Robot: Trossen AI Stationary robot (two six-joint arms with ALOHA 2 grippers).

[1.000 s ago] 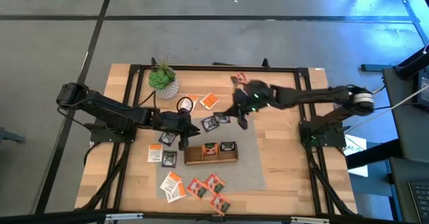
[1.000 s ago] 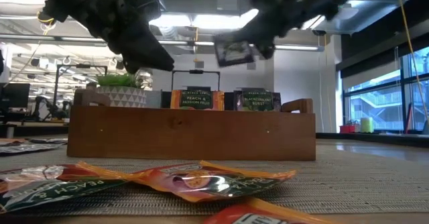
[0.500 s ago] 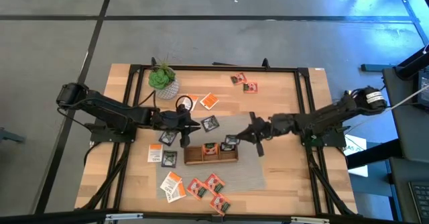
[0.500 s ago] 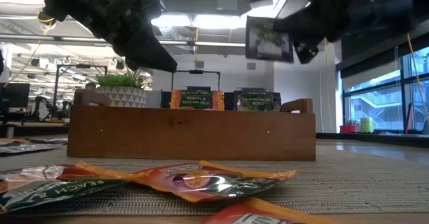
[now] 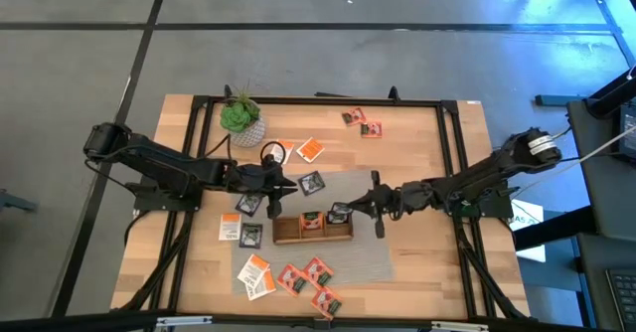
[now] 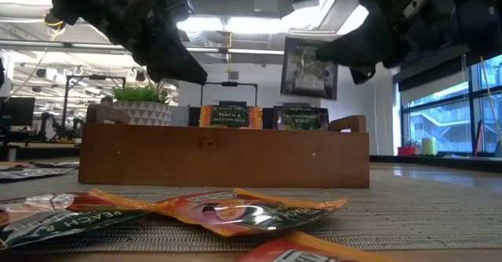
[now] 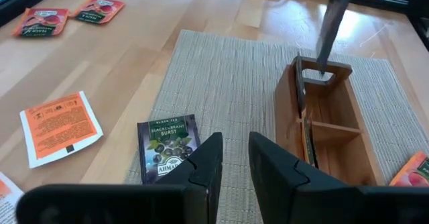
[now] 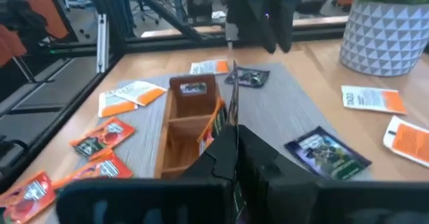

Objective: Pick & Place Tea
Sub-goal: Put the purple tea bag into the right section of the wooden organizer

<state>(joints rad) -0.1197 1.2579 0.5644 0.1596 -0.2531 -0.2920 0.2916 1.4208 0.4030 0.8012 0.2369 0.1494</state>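
Observation:
My right gripper (image 5: 356, 210) is shut on a dark tea sachet (image 6: 310, 67), which hangs above the right end of the wooden tray (image 5: 313, 235). Two sachets stand upright in the tray, an orange one (image 6: 230, 117) and a dark one (image 6: 304, 118). My left gripper (image 5: 281, 187) hovers just past the tray's far left corner, slightly open with nothing between its fingers. It is above a dark sachet (image 7: 167, 147) lying flat on the mat's edge. Other tea sachets lie about the table, orange ones near the front (image 5: 298, 277) and red ones at the far side (image 5: 360, 123). My right gripper pinches the dark sachet between its two fingers at the edge (image 6: 336, 58) that faces the table's right. The fingers come nearly level from the table's right. The sachet stands upright on edge, lifted clear above the tray.
A green plant in a white pot (image 5: 241, 118) stands at the far left. A grey woven mat (image 5: 373, 252) lies under the tray. More sachets lie left of the tray (image 5: 245, 233) and beyond it (image 5: 311, 150). A black ring (image 5: 273, 155) is a loop on my left arm at the gripper.
My right gripper has carried the dark sachet from the far middle of the table toward the near edge and down, ending over the tray's right end. It has turned on the way, so the sachet now stands upright. My left gripper has kept its place.

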